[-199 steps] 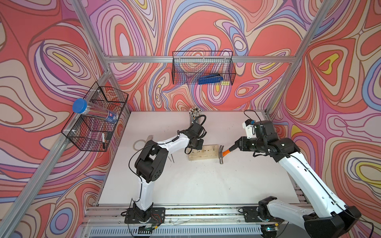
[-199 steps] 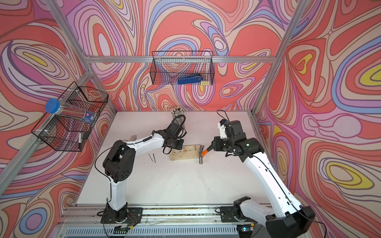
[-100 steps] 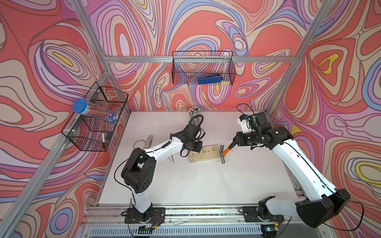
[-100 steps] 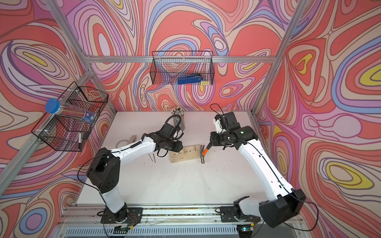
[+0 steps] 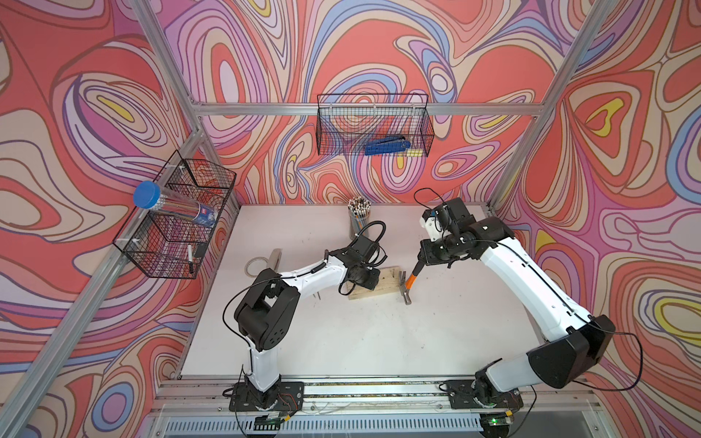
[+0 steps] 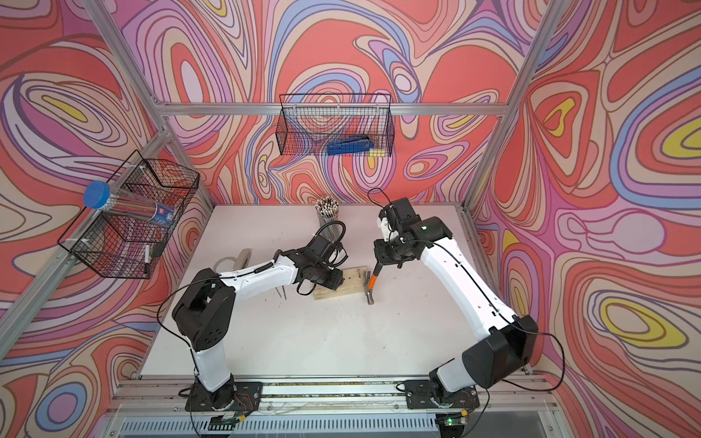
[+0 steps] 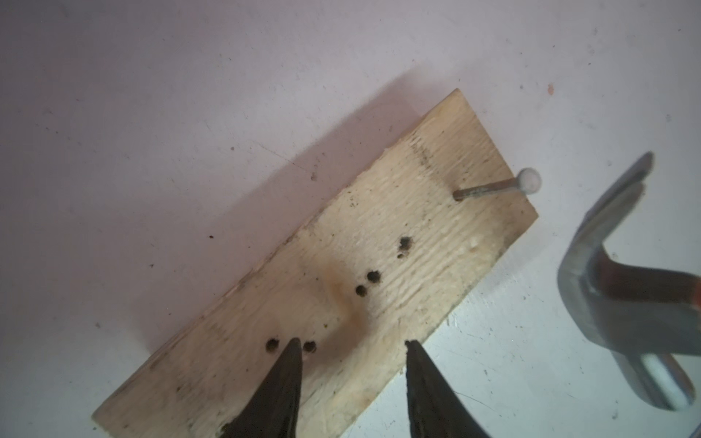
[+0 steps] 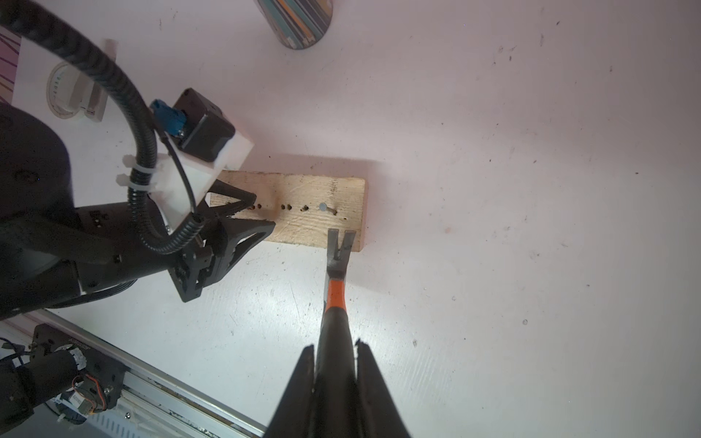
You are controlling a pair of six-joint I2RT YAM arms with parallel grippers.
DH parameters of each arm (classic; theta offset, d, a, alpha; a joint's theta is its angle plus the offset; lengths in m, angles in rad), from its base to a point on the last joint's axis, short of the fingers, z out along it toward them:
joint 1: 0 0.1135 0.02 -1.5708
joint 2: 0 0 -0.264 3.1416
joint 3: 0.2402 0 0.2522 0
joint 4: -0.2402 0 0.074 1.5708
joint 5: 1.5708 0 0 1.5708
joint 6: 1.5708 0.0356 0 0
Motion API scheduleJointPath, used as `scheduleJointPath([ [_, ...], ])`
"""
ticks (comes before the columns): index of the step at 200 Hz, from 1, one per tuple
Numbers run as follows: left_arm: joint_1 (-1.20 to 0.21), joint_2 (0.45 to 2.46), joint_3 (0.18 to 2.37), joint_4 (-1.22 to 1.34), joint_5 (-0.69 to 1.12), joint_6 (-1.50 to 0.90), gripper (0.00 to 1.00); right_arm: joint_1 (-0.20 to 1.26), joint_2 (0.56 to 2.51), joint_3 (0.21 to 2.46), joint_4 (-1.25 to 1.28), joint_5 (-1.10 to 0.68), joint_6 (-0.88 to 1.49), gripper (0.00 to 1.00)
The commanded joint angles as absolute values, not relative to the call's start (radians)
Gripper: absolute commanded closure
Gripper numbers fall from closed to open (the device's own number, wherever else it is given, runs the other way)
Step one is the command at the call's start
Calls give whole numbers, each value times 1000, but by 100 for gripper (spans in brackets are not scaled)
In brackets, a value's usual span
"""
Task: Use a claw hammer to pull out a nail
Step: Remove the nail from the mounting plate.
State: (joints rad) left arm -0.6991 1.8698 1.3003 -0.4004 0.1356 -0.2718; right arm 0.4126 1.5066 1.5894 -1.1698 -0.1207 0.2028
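One wooden block (image 5: 387, 287) lies mid-frame on the table (image 5: 341, 341). At its left end the left claw (image 7: 352, 343) hangs open, holding nothing. Further right a nail (image 7: 493, 187) stands proud. Beyond it is the claw hammer (image 8: 335, 288), its fork near the nail but not touching. The right claw (image 8: 335, 345) is clamped on the handle.

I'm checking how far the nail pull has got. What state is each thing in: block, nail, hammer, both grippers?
wooden block: lying flat on the table, several empty nail holes.
nail: set in the wooden block near one end, shaft and head sticking out.
claw hammer: held by its black handle, claw near the nail, not hooked on it.
right gripper: shut on the claw hammer.
left gripper: open, over the wooden block's other end.
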Motion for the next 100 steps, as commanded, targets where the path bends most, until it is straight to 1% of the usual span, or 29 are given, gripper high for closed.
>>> scheduleJointPath([
  [1,-717,1890,1292,-415,85,-232,54,420,1528,1651,-1178,-134,194,100],
  [46,-742,1898,1260,-423,45,-213,54,438,1595,1713,-1219,-147,185,100],
  [100,-744,1891,1207,-393,66,-222,56,451,1657,1775,-1238,-141,178,100],
])
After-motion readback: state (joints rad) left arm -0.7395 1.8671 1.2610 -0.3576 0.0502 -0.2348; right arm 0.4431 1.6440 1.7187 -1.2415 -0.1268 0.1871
